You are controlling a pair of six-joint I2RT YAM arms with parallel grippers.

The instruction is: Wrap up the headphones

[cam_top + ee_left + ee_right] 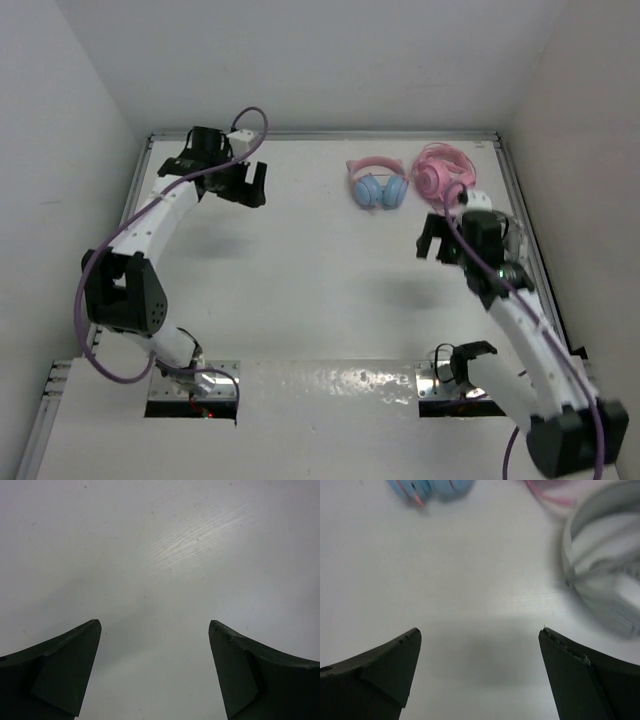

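- The headphones (pixel 379 188) are seen from above at the far side of the table (pixel 300 290), right of the middle. Two round light blue ear cups are pressed side by side, a pink headband with two small cat ears arches over them on the far side, and they lie flat.
- All-pink headphones (pixel 441 170) are placed just beside them on the right.
- In the same view the left claw (pixel 248 186) is held over the far left part of the table, well apart from the headphones. Its jaws are spread and nothing is gripped.
- The right claw (pixel 436 242) is held nearer the camera than both pairs, a little to the right of the blue one. Its jaws are also parted, and no contact with the headphones is seen.
- From the left wrist, the left claw (pixel 155 623) is shown wide open. Only bare white table is seen between the two dark fingers.
- From the right wrist, the headphones (pixel 432 487) are cut off at the upper edge, left of centre. The light blue cups and a short pink piece can be made out, though blurred.
- The right claw (pixel 480 630) is spread wide, with only table and its own shadow between the fingers. Nothing is held or touched.
- White-grey headphones (pixel 605 575) are seen to the right, beyond the right finger.
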